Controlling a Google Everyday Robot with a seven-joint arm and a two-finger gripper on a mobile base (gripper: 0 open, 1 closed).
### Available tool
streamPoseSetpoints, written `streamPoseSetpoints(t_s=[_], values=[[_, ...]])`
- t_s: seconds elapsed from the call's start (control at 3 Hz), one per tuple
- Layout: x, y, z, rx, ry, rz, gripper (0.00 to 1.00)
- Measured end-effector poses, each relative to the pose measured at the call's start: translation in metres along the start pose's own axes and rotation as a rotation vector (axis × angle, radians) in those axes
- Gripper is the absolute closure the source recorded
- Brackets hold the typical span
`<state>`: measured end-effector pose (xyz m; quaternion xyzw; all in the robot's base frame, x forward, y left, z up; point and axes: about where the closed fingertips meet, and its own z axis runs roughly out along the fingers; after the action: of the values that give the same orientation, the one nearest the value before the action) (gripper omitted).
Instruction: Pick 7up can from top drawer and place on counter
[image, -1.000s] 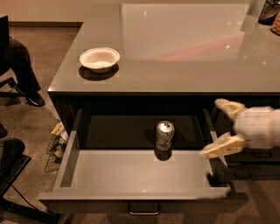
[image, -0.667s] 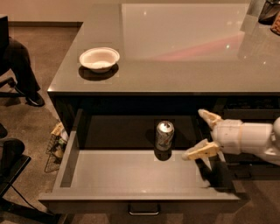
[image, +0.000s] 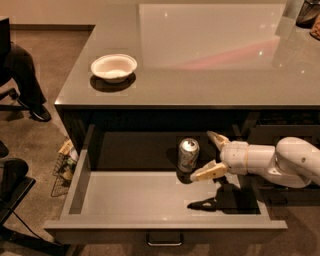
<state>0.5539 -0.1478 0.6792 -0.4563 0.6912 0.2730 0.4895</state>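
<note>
Reaches into the open drawer (image: 140, 200) from 3 o'clock, with the pale arm (image: 280, 162) lying low and nearly level, seemingly so as to pass beneath the dark front edge of the surface (image: 210, 65). Presents the pincer (image: 202, 155) spread wide and gripping nothing: one finger (image: 216, 138) toward 12 o'clock, the other (image: 205, 173) toward 6 o'clock near the can's foot, neither plainly touching. Finds the can (image: 188, 155) upright near the middle of the drawer, toward the back, just beside the pincer at its 9 o'clock, where the shaded part of the floor meets the lit part. Looks like the approach step of the pick, with the fingers set apart to straddle the round body from the side, since a grasp from above probably has little room under the overhang. Calls next for a short advance toward 9 o'clock until the body sits between the fingers, then a close at mid-height, a lift clear of the low walls, and a carry toward 12 o'clock onto the surface. Risks tipping or nudging a light, thin-walled can if either fingertip strikes first; likely slides easily on the smooth grey floor. Has a white bowl (image: 114, 67) on the surface at about 11 o'clock of the can, well apart, so better to choose a set-down spot away from it. Shows a small bar handle (image: 164, 241) at 6 o'clock on the drawer front; with the drawer pulled well out, no further opening seems needed.
</note>
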Motion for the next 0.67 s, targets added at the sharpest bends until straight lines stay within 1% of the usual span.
streamPoseSetpoints(t_s=[0.33, 0.67], values=[[0.0, 0.0, 0.022, -0.044, 0.018, 0.02, 0.14], [0.001, 0.003, 0.041, -0.078, 0.033, 0.059, 0.37]])
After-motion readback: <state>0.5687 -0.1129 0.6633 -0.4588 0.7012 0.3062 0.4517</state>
